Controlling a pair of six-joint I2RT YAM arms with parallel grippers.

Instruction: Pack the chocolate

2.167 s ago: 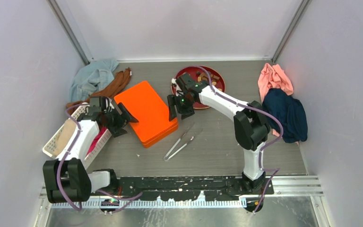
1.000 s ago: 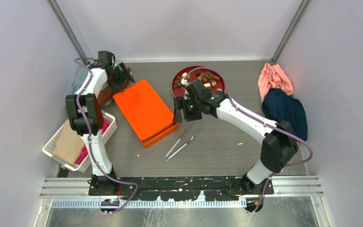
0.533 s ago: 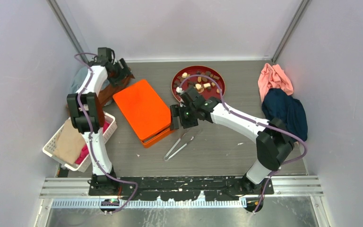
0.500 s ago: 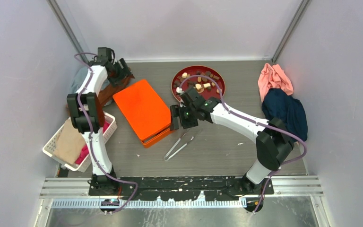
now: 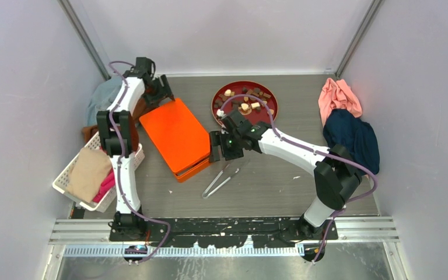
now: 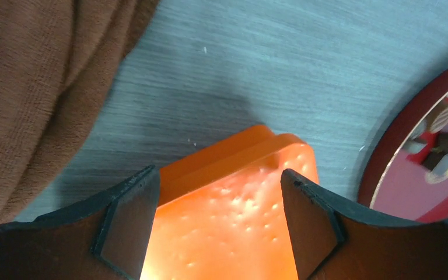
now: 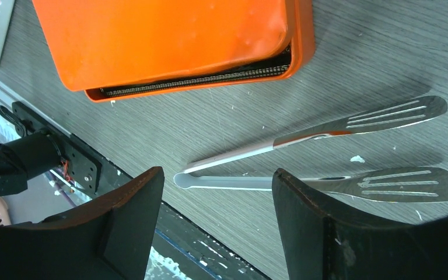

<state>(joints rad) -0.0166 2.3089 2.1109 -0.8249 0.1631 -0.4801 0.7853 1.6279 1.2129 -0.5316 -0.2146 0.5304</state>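
Overhead, small brown and cream chocolate pieces [image 5: 249, 106] lie in a round dark-red tray [image 5: 263, 118] just right of the flat orange rectangular tin's [image 5: 178, 137] far end; the left gripper [image 5: 164, 93] is at the tin's far corner and the right gripper [image 5: 214, 146] at its right edge, both spread wide; the left wrist view shows that corner between the jaws, contact unclear; the right wrist view reveals a dark slit under the tin's lid, with slotted metal tongs [image 7: 239, 182] below empty jaws.

Left arm [image 5: 123, 98] and right arm [image 5: 289, 149]: white link shells, black joint housings, a purple cable [image 5: 112, 73] looping along each (a green light [image 5: 229, 140] on the right one); left gripper [image 6: 219, 175] and right gripper [image 7: 217, 174] matte black, with blocky fingers [image 6: 125, 224]
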